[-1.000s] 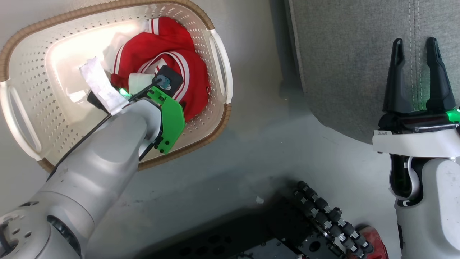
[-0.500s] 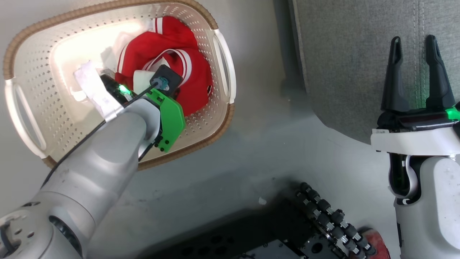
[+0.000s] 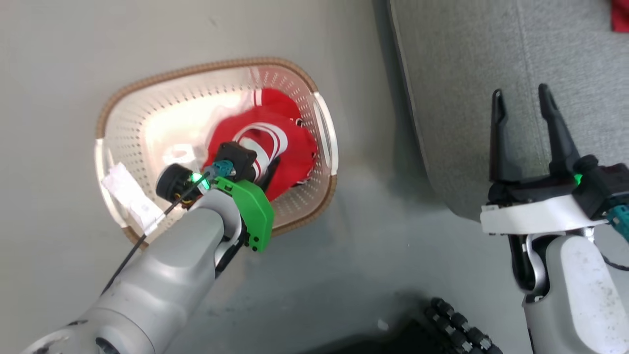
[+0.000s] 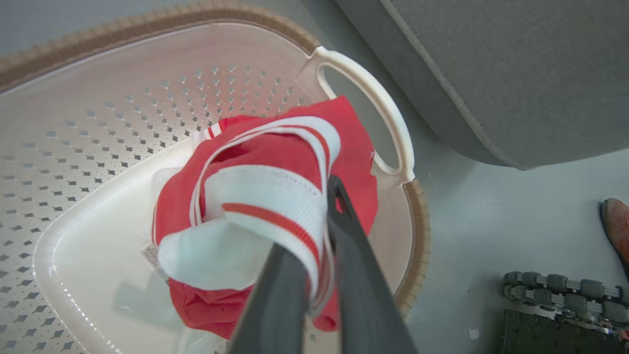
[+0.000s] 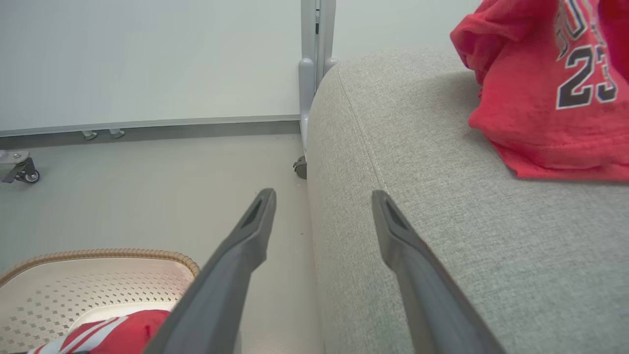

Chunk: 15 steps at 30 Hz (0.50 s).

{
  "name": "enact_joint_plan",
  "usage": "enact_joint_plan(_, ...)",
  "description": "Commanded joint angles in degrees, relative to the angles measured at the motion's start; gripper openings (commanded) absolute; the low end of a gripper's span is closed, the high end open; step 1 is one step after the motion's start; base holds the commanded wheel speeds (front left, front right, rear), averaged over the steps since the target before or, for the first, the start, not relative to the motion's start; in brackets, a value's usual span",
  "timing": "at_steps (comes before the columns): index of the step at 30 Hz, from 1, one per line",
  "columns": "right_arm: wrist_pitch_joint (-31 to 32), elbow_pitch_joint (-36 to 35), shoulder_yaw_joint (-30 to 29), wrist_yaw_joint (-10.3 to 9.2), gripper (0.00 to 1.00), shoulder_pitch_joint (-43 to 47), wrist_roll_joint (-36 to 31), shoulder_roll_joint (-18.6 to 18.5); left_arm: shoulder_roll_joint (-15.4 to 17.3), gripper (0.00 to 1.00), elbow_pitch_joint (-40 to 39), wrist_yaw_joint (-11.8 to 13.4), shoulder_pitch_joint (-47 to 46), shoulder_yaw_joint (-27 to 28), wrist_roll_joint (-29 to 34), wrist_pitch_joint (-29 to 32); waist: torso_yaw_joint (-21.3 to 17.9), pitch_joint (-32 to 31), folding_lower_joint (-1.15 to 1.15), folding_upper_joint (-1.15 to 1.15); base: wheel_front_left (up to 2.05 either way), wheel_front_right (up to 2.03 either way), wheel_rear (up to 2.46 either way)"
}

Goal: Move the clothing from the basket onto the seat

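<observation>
Two end effectors in frame.

Left end effector (image 4: pixel 318 221): long dark fingers clamped on the white-and-red striped trim band of a bright red fabric garment (image 4: pixel 255 196). The cloth is pinched between the fingers and drapes over the left one. The garment is bunched up inside the small cream perforated plastic basket (image 3: pixel 196 69) with a brown woven-look rim. It sits toward the basket's right side, next to the white right handle (image 4: pixel 367 83). Cannot tell whether its lowest folds touch the basket bottom. In the head view the left wrist's green bracket (image 3: pixel 253 214) is over the near-right part of the basket, with the arm coming in from near left.

The basket stands on the pale grey floor (image 3: pixel 368 221), left of the large grey fabric-upholstered seat (image 3: pixel 467 59), with a strip of floor between them.

Right end effector (image 3: pixel 520 96): fingers spread wide, nothing between them. It hangs at the seat's near left edge, fingers pointing far, well apart from the basket.

One more red piece: a crumpled red jersey (image 5: pixel 535 108) with dark block digits 23 outlined in white. It lies on top of the seat, far right, apart from the right end effector.

A black roller chain (image 3: pixel 457 324) shows at the near edge of the head view.
</observation>
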Motion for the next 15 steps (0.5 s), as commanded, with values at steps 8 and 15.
enact_joint_plan(8, -0.17, 3.14, 2.70, -0.08, 1.00, 6.73, -1.72, -0.22, 1.15, 0.00, -8.93, 0.90, 9.02, 9.51, 3.94, -0.94, 7.20, -22.96, 0.00, 0.00, 0.00, 0.00, 0.00)
enact_joint_plan(15, -0.17, 5.83, 5.31, -0.08, 1.00, 11.87, -1.70, -0.21, 1.33, 0.00, -18.46, 3.79, 19.78, 18.75, 12.10, -0.92, 8.24, -34.30, 0.00, 0.00, 0.00, 0.00, 0.00)
